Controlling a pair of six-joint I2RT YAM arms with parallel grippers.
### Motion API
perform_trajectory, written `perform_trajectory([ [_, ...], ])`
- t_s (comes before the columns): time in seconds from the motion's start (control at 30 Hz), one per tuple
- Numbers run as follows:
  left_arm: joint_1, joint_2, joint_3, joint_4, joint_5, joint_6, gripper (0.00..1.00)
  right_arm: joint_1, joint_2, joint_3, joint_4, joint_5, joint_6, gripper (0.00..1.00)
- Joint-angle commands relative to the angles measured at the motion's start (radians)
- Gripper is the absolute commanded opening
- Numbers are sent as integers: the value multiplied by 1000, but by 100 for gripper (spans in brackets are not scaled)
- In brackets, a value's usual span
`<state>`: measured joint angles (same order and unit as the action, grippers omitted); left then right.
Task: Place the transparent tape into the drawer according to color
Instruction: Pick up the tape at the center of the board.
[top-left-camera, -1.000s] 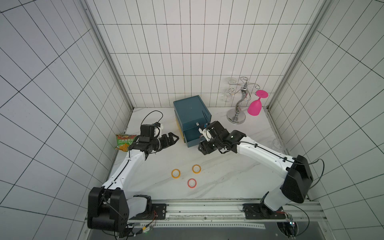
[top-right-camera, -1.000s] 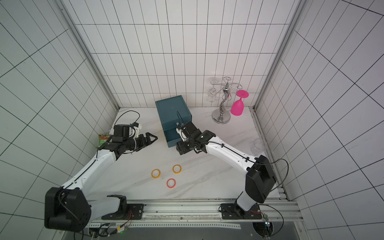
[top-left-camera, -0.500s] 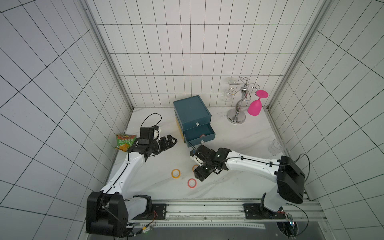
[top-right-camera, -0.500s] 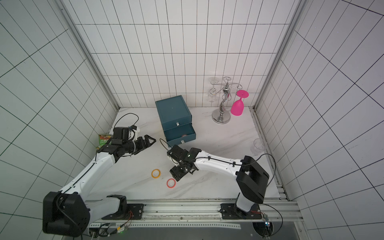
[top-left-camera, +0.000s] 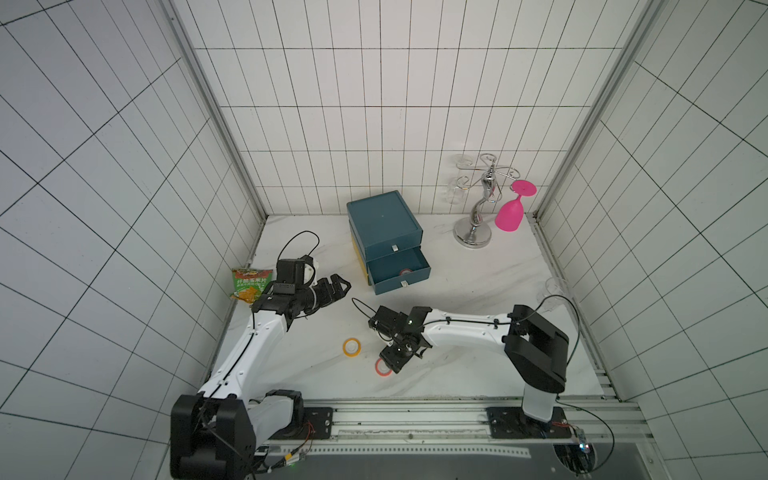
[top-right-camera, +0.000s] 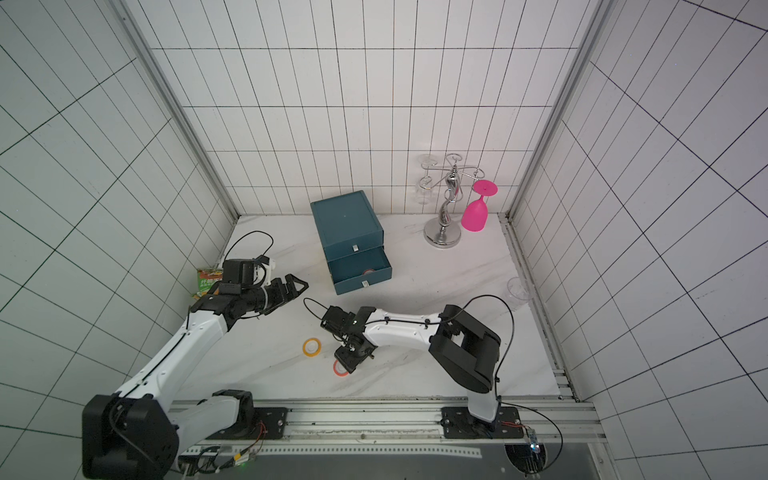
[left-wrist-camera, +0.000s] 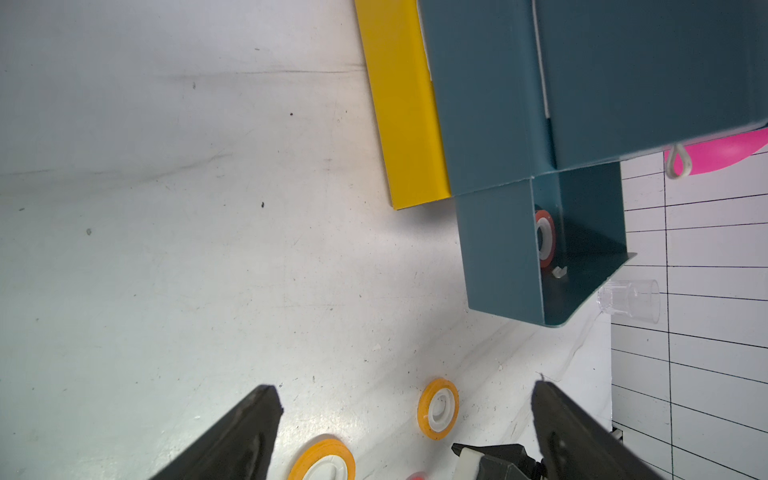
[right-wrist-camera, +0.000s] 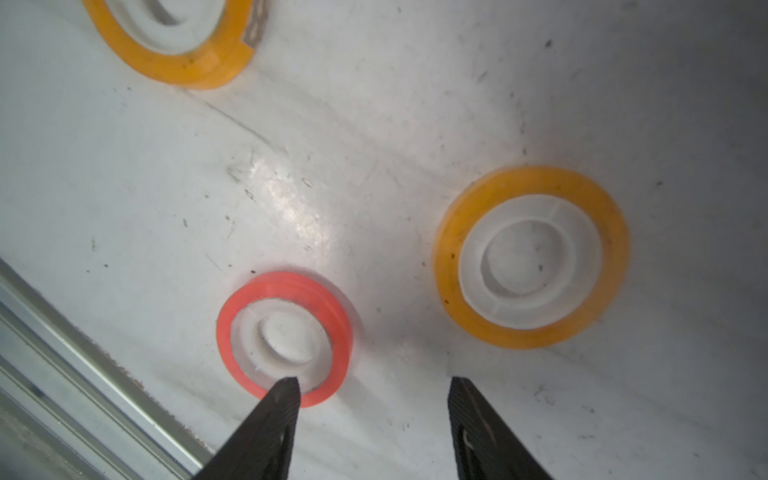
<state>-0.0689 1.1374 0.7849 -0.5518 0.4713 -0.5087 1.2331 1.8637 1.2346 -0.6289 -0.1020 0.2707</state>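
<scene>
Right gripper (right-wrist-camera: 372, 380) parted, empty, fingertip (right-wrist-camera: 282, 399) overlapping red tape roll (right-wrist-camera: 286, 332), left gripper (left-wrist-camera: 405, 387) wide

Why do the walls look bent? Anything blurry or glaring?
In both top views a wide lens splays the tile lines. Right wrist view: glare patch on the table beside the red tape roll, slightly blurred. Left wrist view: the open drawer is shadowed inside.

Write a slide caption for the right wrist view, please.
Open right gripper poised at the red roll; two orange rolls lie nearby.
</scene>
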Motion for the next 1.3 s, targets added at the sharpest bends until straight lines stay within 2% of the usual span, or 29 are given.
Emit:
perform_trajectory([
  [0.0,6,-14,-8,0,4,8,98,14,18,48,-8,15,12,59],
  [0.57,20,-18,-19,-2,11,5,98,41,85,82,-47,10,2,48],
  [0.67,21,-19,-18,-2,12,6,98,45,101,94,-63,19,-1,42],
  [0.87,24,-15,-19,0,15,6,98,45,116,101,-93,33,7,19],
  [1.03,25,-15,-19,3,18,3,98,45,104,95,-95,42,19,3],
  [1.1,24,-16,-21,3,18,4,98,45,80,86,-87,48,25,0],
  [1.27,24,-14,-19,7,23,2,98,6,-18,54,-53,39,42,0],
])
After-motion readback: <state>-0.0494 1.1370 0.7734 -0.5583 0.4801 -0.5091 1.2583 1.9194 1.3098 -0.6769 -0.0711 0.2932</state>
